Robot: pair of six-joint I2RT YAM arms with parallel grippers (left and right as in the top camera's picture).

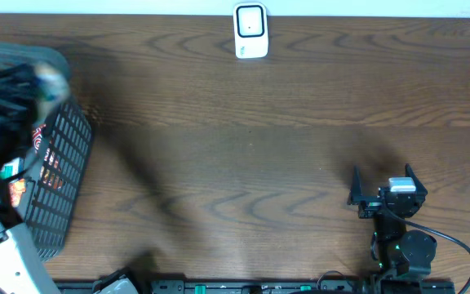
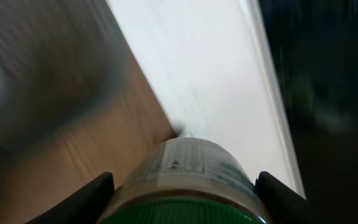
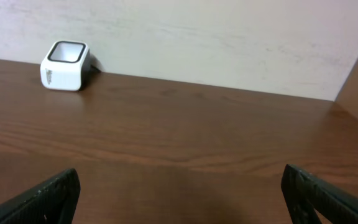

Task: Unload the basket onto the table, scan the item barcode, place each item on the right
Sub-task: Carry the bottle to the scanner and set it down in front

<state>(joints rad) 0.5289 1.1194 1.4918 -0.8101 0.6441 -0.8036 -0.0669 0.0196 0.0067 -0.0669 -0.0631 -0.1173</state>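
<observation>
Dark brown wood-grain table (image 1: 243, 155) fills my overhead view, and a pale, plain wall (image 3: 216, 37) runs along its far edge. On my right wrist camera the board is glossy from the fingers up to that wall.

At the table's left edge sits a grey plastic basket (image 1: 68, 147), with red and orange packages showing through its side; I cannot read them. The left arm (image 1: 6, 122) hangs over the basket as a dark blur and hides most of its inside.

The left gripper (image 2: 185, 202) is closed on a green-lidded jar (image 2: 188, 165). One black finger presses each side of it, just below a white printed label. The jar is off the table, above the basket's far corner, and it blocks the lower middle of the left wrist view. That view is smeared, so I cannot make out a barcode.

The right gripper (image 1: 382, 181) rests low at the near right, jaws spread wide with nothing between them.

A small white barcode scanner (image 1: 250, 31) stands at the far edge, centre, against the wall, well apart from both arms.
</observation>
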